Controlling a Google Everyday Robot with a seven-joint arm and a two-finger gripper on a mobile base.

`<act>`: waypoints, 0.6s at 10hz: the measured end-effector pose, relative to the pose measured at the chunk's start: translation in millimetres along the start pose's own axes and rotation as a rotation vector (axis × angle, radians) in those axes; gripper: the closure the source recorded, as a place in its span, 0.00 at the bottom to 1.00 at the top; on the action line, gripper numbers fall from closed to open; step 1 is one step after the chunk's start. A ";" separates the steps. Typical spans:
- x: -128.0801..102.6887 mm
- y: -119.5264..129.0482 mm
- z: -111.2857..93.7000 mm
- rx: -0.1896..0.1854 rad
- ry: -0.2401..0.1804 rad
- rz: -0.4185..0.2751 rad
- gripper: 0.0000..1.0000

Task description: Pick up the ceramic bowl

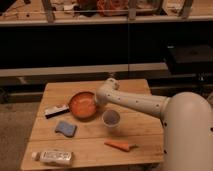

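The ceramic bowl (80, 104) is wide, shallow and orange with a darker rim. It sits on the wooden table (135, 130), left of centre. My white arm reaches in from the lower right across the table. The gripper (98, 98) is at the bowl's right rim, at the end of the arm's wrist. The wrist hides the gripper's tip and the part of the rim below it.
A small pale cup (111, 118) with a dark inside stands just right of the bowl, below my arm. A blue sponge (65, 128), a dark and white bar (56, 110), a carrot (121, 145) and a white bottle (54, 157) lie on the table. Dark shelving stands behind.
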 end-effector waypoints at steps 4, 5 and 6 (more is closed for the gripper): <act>2.2 2.7 -3.0 0.006 0.017 0.021 1.00; 2.4 3.5 -3.2 0.007 0.017 0.023 1.00; 2.9 3.8 -3.6 0.008 0.018 0.026 1.00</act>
